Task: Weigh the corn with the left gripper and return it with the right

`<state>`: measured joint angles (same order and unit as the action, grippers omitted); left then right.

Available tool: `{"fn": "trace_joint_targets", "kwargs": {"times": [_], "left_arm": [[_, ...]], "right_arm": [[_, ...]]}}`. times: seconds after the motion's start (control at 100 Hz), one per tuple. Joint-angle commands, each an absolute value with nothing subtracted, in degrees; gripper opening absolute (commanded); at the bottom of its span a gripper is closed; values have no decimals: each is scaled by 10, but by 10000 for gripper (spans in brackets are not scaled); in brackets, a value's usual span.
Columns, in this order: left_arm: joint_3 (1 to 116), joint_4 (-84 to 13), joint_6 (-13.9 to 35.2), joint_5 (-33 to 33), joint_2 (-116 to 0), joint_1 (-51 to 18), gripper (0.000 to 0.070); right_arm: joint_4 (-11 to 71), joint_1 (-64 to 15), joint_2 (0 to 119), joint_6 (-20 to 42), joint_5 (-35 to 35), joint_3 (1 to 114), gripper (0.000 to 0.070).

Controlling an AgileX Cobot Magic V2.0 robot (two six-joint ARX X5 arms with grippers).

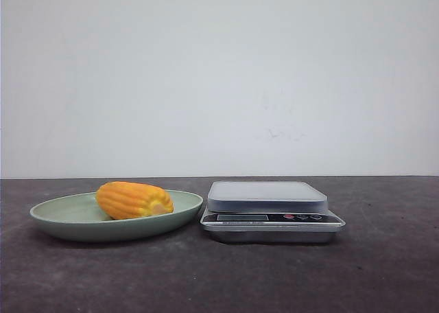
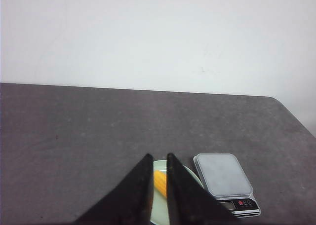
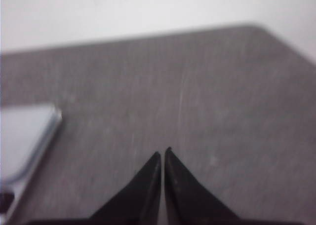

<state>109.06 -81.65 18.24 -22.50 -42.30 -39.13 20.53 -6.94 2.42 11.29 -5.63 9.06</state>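
The corn (image 1: 134,200), a stubby orange-yellow cob, lies on its side in a pale green plate (image 1: 55,213) at the left of the table. A silver kitchen scale (image 1: 267,196) stands just right of the plate with nothing on its platform. Neither arm shows in the front view. In the left wrist view my left gripper (image 2: 159,156) hangs well above the plate, its fingers a narrow gap apart, and the corn (image 2: 159,182) shows through that gap far below. My right gripper (image 3: 162,152) is shut and empty over bare table to the right of the scale (image 3: 24,136).
The dark grey tabletop (image 1: 384,258) runs to a white wall behind. In the left wrist view the scale (image 2: 223,173) sits beside the plate (image 2: 159,210), and the table's rounded far corner (image 2: 276,100) shows.
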Motion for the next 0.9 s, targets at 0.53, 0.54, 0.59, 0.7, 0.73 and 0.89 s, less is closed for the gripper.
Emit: {"fn": "trace_joint_targets", "kwargs": {"times": [0.53,0.54,0.59,0.7,0.73,0.89], "left_arm": [[1102,-849,187,-225,-426,-395,0],[1102,-849,187,-225,-426,-395,0],[1102,-849,187,-225,-426,-395,0],[1102,-849,187,-225,-426,-395,0],[1102,-849,187,-225,-426,-395,0],[1102,-849,187,-225,-426,-395,0]], "right_arm": [[118,-35,2,116,-13,14,5],[118,-34,2,115,-13,14,5],[116,-33,2,111,-9,13,5],[101,-27,2,105,2,7,5],[101,-26,2,102,3,7,5],[101,-27,2,62,4,7,5]]}}
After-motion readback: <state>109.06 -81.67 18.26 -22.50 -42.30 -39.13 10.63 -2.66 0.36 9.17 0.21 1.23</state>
